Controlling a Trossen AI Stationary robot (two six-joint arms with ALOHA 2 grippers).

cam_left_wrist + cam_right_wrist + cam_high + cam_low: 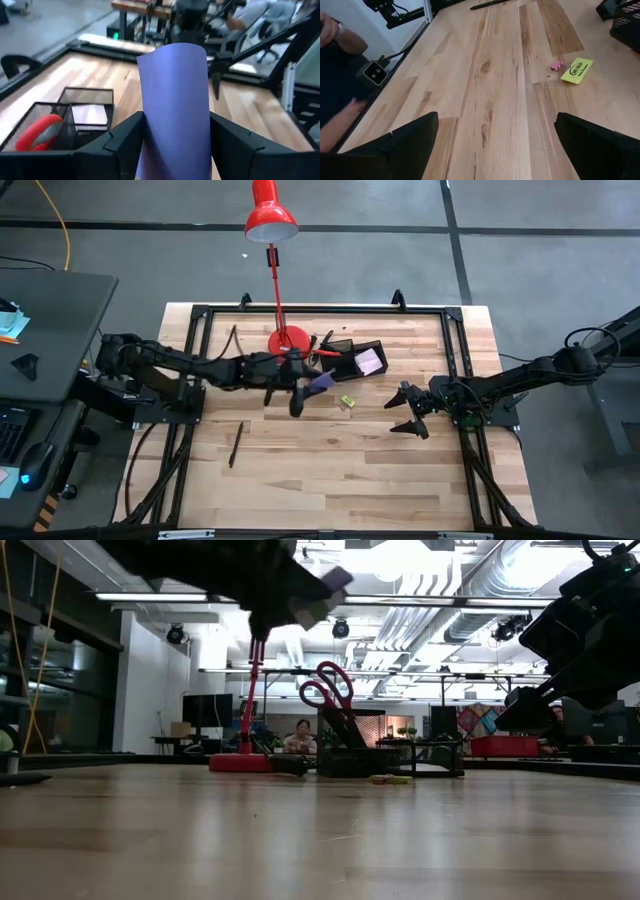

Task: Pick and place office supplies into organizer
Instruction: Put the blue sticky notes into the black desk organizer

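Note:
My left gripper is shut on the purple-blue pad, well above the table and just on the near left of the organizer. The black mesh organizer holds the pink pad and the red-handled scissors, which stand handles up. The tiny yellow piece lies flat on the wood near the organizer. One dark pen lies at the near left. My right gripper is open and empty at the right. My left gripper pinches the purple-blue pad between its two fingers, which sit on its two opposite side edges. The pad is bowed outward between them. It sticks out beyond the fingertips, lifted clear of the table.
The red desk lamp's base and stem stand just left of the organizer, close to my left gripper. A small pink bit lies beside the yellow piece. A person's hand shows beyond the table's edge.

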